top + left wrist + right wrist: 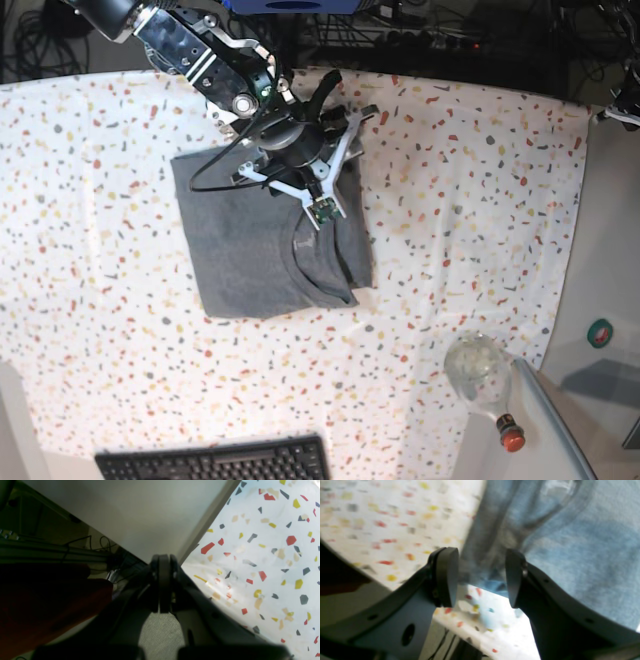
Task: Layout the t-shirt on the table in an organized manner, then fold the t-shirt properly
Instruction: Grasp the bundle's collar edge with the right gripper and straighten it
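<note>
The black two-fingered right hand (481, 577) is held partly open over the heather-grey soft fabric t-shirt (245, 240), with nothing gripped. The black left hand (163, 585) is closed and empty. Room is left at centre right of the base view on the white, fleck-patterned worktop (450, 220). The shirt is seen left of centre, partly folded, its right side creased.

Bare table (450, 200) right of shirt (240, 240); bottle (482, 375) blocks near corner
</note>
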{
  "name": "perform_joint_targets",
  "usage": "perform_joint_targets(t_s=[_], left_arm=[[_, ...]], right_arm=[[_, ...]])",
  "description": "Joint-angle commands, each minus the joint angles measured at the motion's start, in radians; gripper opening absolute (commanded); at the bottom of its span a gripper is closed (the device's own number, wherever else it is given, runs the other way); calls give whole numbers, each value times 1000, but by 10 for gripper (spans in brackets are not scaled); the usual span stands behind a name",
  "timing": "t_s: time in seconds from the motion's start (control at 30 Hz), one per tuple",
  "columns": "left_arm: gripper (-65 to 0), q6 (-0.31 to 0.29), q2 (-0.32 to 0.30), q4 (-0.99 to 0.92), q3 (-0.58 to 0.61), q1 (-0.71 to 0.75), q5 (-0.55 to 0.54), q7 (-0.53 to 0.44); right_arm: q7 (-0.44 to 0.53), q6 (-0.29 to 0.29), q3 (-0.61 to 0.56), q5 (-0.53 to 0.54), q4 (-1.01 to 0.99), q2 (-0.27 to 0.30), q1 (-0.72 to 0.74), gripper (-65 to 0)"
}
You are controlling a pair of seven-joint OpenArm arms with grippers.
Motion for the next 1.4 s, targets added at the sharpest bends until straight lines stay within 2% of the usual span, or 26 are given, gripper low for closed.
perform_joint_targets(t_s=[0.0, 0.07, 0.1, 0.17, 0.2, 0.4, 0.43, 0.53, 0.57, 0.6, 0.67, 0.83, 1.1, 1.13, 1.2, 1.23, 1.3, 1.37], left_arm=[[-650, 4, -21, 13, -8, 4, -2, -18], [-650, 4, -21, 13, -8, 4, -2, -18], [-650, 4, -21, 13, -8, 4, -2, -18], [-650, 4, -19, 13, -8, 4, -2, -18], [-650, 4, -19, 13, -8, 4, -2, -18], [-650, 4, -18, 13, -8, 4, -2, -18], [-650, 4, -18, 13, -7, 4, -2, -18], [-650, 4, -18, 11, -8, 4, -2, -18], [-650, 4, -18, 11, -8, 4, -2, -18], [-650, 4, -18, 11, -8, 4, -2, -18], [-650, 4, -18, 11, -8, 4, -2, -18], [-650, 4, -18, 11, -4, 4, -2, -18], [-650, 4, -16, 11, -4, 4, -2, -18], [-650, 4, -18, 11, -5, 4, 0, -18], [-650, 4, -19, 11, -7, 6, 0, -18], [-650, 4, -19, 11, -7, 6, 0, -18], [-650, 4, -21, 11, -8, 6, 0, -18], [-650, 4, -21, 11, -8, 6, 0, -18]], right_arm=[[18, -2, 5, -7, 21, -1, 11, -372], [18, -2, 5, -7, 21, -1, 11, -383], [27, -2, 5, -7, 21, 2, 9, -425], [61, -2, 5, -7, 18, 7, 9, -612], [70, -2, 5, -7, 15, 7, 9, -650], [81, -2, 6, -7, 13, 2, 9, -650], [79, -2, 5, -5, 13, 1, 7, -633], [84, -2, -3, -5, 13, 2, -2, -300], [85, -2, 0, -5, 13, 2, -9, -218], [85, -2, 3, -5, 13, 2, -11, -180], [85, -2, 5, -7, -5, 2, -11, -179], [88, -2, 5, -7, -113, -7, 17, -224], [191, -3, 37, -9, -243, -48, 29, -227], [190, -3, 37, -9, -249, -50, 30, -237], [190, -3, 37, -7, -248, -53, 27, -342], [190, -3, 37, -7, -245, -53, 24, -425], [186, -3, 37, -5, -228, -53, 21, -650], [190, -3, 37, -5, -202, -50, 4, -650]])
